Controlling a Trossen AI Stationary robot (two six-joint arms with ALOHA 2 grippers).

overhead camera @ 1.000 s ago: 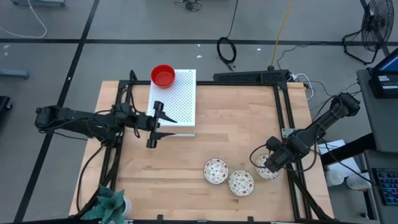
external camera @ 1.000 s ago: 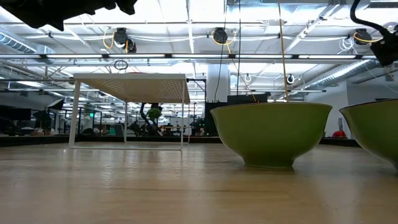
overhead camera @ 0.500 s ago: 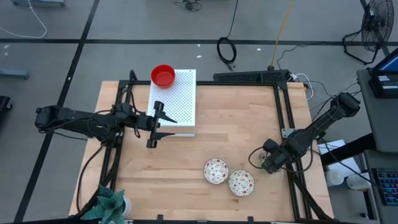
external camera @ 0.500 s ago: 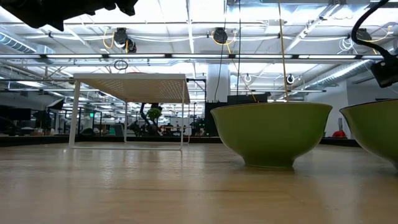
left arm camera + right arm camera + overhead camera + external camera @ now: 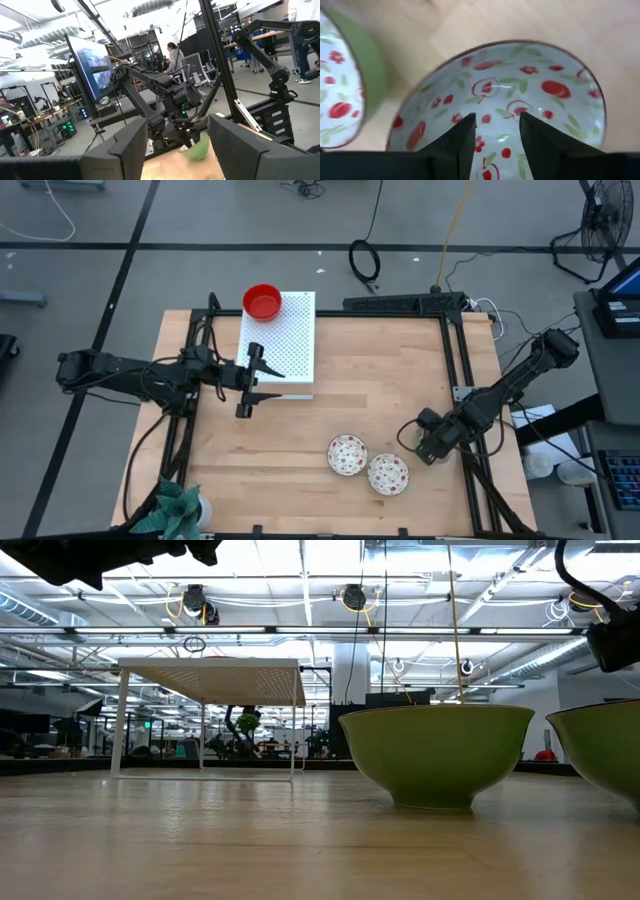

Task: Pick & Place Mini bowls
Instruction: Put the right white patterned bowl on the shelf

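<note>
A red mini bowl stands on the far left corner of the white perforated board. Two mini bowls, white with a red pattern inside and green outside, stand on the table near its front edge. A third patterned bowl stands to their right. My right gripper hides it in the high view. That gripper points steeply down over the bowl's inside, open, fingers apart above the pattern. My left gripper hovers open beside the board's near left edge.
The board is a raised rack on thin legs, with room beneath it. Dark frame rails run along the table's right side, close to my right arm. A green plant sits at the near left corner. Bare wood lies in the table's middle.
My right gripper has gone down and a little toward the table's left edge, and has tipped to point more steeply down. It now covers the third patterned bowl, which showed beside it in the high view a second ago. The bowls have not moved.
</note>
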